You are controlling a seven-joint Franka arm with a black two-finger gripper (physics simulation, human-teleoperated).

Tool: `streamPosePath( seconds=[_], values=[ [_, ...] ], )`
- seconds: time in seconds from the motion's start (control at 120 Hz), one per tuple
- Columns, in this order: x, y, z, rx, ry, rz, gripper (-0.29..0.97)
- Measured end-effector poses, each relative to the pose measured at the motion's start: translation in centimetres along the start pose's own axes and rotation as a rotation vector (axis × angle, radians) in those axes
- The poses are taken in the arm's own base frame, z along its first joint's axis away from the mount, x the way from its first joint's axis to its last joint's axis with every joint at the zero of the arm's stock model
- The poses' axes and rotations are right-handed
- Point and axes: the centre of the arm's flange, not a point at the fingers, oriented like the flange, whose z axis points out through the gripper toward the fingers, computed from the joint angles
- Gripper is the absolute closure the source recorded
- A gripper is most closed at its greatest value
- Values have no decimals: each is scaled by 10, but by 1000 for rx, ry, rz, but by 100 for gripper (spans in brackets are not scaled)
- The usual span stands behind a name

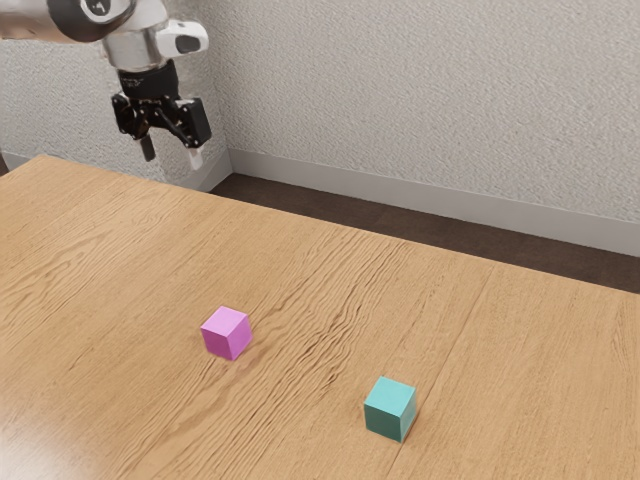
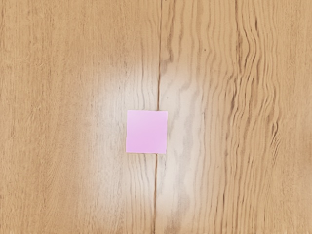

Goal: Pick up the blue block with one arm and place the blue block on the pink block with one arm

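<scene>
A blue-green block point(image 1: 390, 407) rests on the wooden table point(image 1: 120, 260) toward the front, at the exterior view's right. A pink block point(image 1: 226, 332) stands apart from it, nearer the table's middle. My gripper point(image 1: 172, 155) hangs high above the table at the exterior view's upper left, far from both blocks, its fingers spread open and empty. In the wrist view the pink block point(image 2: 147, 131) lies straight below my hand, seen from the top as a flat square.
The table's far edge point(image 1: 420, 245) runs along a dark floor strip below a white textured wall point(image 1: 430, 90). Bare wood surrounds both blocks.
</scene>
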Motion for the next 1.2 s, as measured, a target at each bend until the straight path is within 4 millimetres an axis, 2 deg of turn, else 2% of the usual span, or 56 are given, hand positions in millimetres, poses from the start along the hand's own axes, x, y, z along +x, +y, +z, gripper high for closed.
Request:
streamPosePath(
  seconds=[0.075, 0.158, 0.217, 0.383, 0.517, 0.625, 0.758, 0.867, 1.033, 1.2],
  values=[
    [-12, 15, 26, -11, 5, 30, 2],
    [-29, 58, 43, -19, 26, 109, 2],
    [-35, 72, 61, -20, 32, 130, 2],
    [-29, 90, 118, -18, 49, 137, 2],
    [-21, 130, 150, -20, 76, 186, 2],
    [-18, 162, 165, -22, 95, 227, 2],
    [-23, 195, 174, -26, 110, 269, 2],
    [-23, 221, 200, -46, 86, 280, 2],
    [-25, 244, 220, -104, 69, 258, 2],
    [-32, 274, 256, -134, 26, 245, 2]
  ],
)
